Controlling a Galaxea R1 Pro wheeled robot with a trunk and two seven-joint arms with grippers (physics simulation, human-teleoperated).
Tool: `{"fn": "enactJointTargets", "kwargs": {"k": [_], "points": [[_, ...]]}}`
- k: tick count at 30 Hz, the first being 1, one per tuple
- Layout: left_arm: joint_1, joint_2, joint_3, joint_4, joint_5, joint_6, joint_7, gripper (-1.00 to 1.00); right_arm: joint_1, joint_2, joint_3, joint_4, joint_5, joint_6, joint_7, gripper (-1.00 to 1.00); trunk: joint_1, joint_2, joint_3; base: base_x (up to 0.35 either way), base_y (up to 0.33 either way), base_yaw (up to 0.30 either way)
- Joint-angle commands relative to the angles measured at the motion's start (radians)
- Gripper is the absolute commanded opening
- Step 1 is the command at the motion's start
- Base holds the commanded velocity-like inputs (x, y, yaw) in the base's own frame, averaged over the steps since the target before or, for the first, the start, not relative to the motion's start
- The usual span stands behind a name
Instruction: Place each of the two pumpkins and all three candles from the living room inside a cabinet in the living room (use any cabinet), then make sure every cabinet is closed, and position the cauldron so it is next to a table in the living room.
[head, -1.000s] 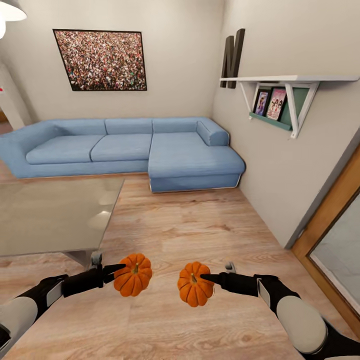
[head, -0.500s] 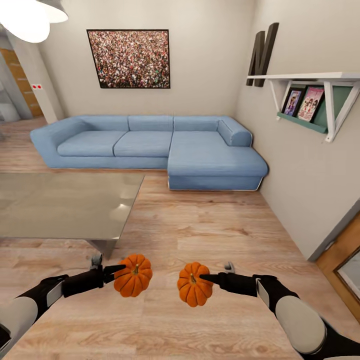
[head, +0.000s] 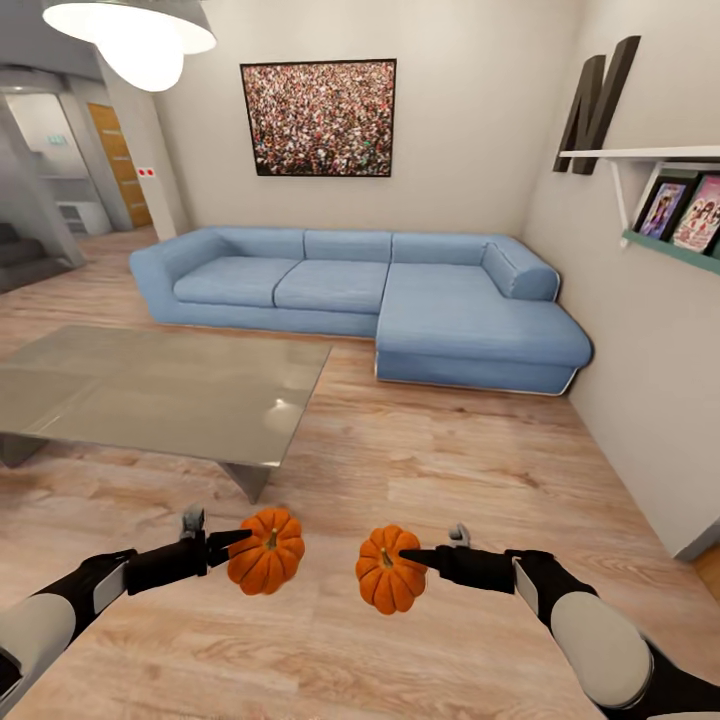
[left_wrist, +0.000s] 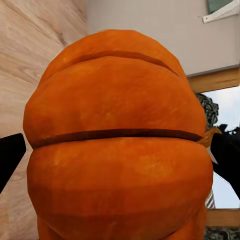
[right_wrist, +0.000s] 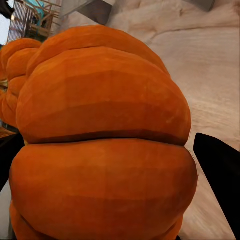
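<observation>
You have a pale wood-plank floor (head: 420, 470) running the whole room. On it, to your left, stands a low glass-topped table (head: 150, 390); its grey top is bare and glossy, with a soft reflection near the closest corner, and one angled leg shows under that corner. Beyond the table, against the far wall, a blue corner sofa (head: 380, 300) sits directly on the planks, its longer chaise end toward the right wall. The table and the sofa stand apart, with a strip of open boards between them. On the right wall, a white shelf (head: 640, 155) carries a dark letter N (head: 597, 103).
</observation>
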Motion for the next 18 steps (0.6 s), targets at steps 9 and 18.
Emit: {"fn": "enactJointTargets", "kwargs": {"k": [9, 18], "points": [[0.000, 0.000, 0.012, -0.001, 0.001, 0.000, 0.001, -1.00, 0.000, 0.000, -0.004, 0.000, -0.002, 0.001, -0.004, -1.00, 0.000, 0.000, 0.000, 0.000, 0.000, 0.283], [0.000, 0.000, 0.012, -0.001, 0.001, 0.000, 0.003, -1.00, 0.004, -0.001, -0.004, -0.001, -0.003, 0.001, -0.003, -1.00, 0.000, 0.000, 0.000, 0.000, 0.000, 0.283]]}}
